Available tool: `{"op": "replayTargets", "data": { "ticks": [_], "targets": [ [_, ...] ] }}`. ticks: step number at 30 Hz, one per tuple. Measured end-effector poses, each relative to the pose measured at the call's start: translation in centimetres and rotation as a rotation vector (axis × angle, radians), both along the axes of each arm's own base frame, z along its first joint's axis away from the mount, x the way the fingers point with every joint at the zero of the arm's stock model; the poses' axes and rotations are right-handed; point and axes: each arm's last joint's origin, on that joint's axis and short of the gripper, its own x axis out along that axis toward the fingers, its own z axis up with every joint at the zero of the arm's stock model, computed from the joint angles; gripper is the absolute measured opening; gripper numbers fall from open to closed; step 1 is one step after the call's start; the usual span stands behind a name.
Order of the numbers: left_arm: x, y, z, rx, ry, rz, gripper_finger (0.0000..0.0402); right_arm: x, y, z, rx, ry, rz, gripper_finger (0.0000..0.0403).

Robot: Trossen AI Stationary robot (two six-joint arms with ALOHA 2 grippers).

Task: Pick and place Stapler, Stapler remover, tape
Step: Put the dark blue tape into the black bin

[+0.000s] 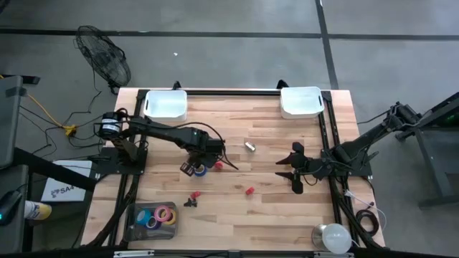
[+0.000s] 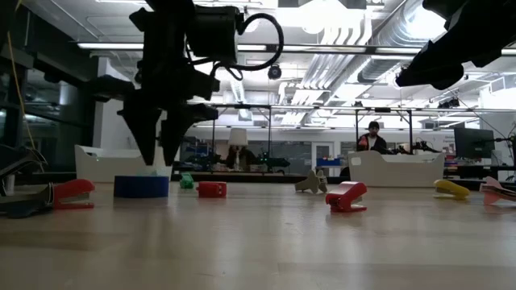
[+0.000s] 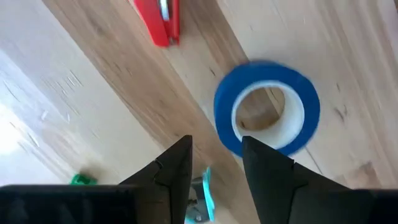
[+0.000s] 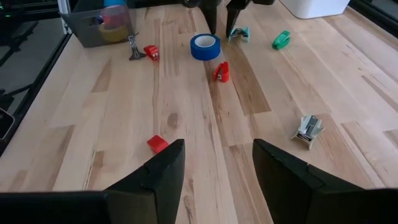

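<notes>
Left gripper (image 1: 192,169) hanging just left of table centre, fingers (image 3: 177,168) parted and empty, tips poised right beside the blue tape roll (image 3: 267,107) without clasping it. Right gripper (image 1: 295,169) parked toward 3 o'clock, fingers (image 4: 163,169) spread wide, nothing between them. Wooden table (image 1: 237,215) carrying two white bins, one at 11 o'clock (image 1: 166,104), the other at 1 o'clock (image 1: 300,101). Grey tray (image 1: 132,223) at 7 o'clock holding more tape rolls (image 1: 163,215), blue, pink and purple, exact count unclear. Blue tape roll flat on the wood, pale core facing up, almost under the left gripper's tips in the high view. Red stapler (image 4: 221,71) just beyond that roll toward table centre. Green item (image 4: 281,40) and small teal item (image 4: 239,33) near the left gripper, kind unclear. Pale metallic piece (image 1: 250,146) near centre. Small red block (image 1: 249,191) toward 6 o'clock; another red piece with a dark clip (image 1: 193,196) just above the tray.
</notes>
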Motion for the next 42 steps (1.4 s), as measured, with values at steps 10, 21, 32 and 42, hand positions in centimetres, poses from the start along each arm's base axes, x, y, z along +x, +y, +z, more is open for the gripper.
{"op": "replayTargets", "data": {
  "ticks": [10,21,32,42],
  "targets": [
    [0.2,-0.1,0.0,-0.050,-0.021,0.047,0.0136,0.0,0.1,-0.1,0.018,0.016,0.037,0.0181],
    [0.0,-0.5,-1.4,-0.043,-0.023,0.059,0.0136,-0.1,0.2,-0.1,0.019,0.027,0.065,0.0181],
    [-0.2,-0.3,-2.0,0.024,-0.030,0.069,0.0129,-0.1,0.2,-0.1,0.021,0.026,0.064,0.0181],
    [0.1,-0.4,-2.3,0.006,-0.060,0.060,0.0037,-0.1,0.2,-0.1,0.020,0.027,0.066,0.0181]
  ]
}}
